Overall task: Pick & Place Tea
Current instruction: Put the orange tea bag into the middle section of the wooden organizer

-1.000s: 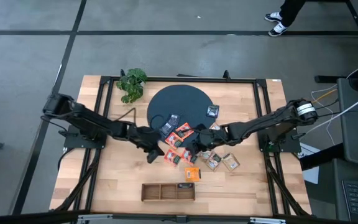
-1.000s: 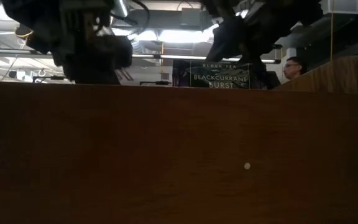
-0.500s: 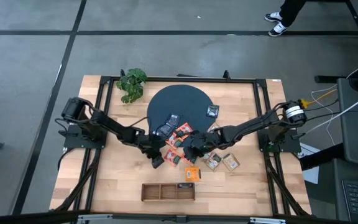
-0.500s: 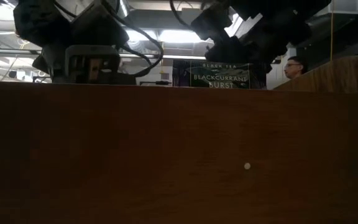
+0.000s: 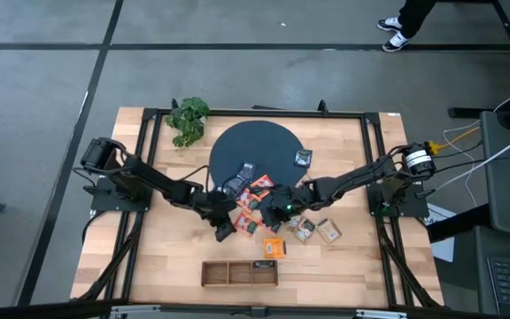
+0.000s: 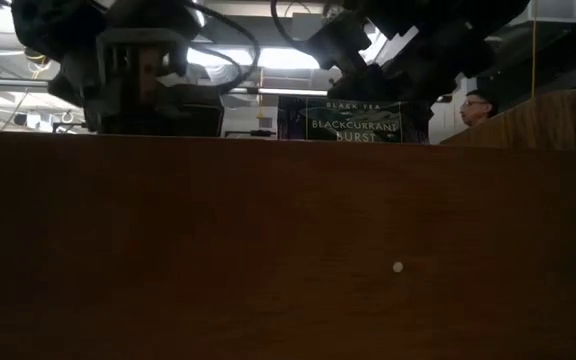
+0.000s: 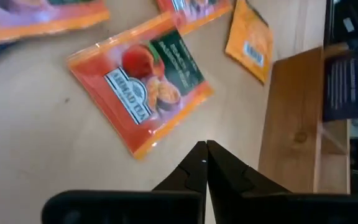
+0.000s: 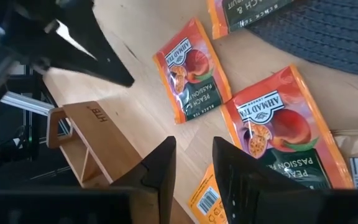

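Several tea sachets lie flat on the wooden table between the dark round mat and the wooden tray. Most are orange. Some dark sachets lie on the mat. My left gripper is shut and hovers low just short of an orange sachet, with nothing between its fingers. My right gripper stands open above two orange sachets, close to the left gripper.
A leafy plant stands at the far left. The tray's wall fills the low view, and a dark blackcurrant sachet shows above it. A person is beyond the table. Bare wood lies to the left and right of the tray.
Both grippers have sunk toward the sachets in the table's middle. The left has gone a little toward the near edge. The right wrist has turned somewhat. Neither has opened or shut, and no sachet has moved.
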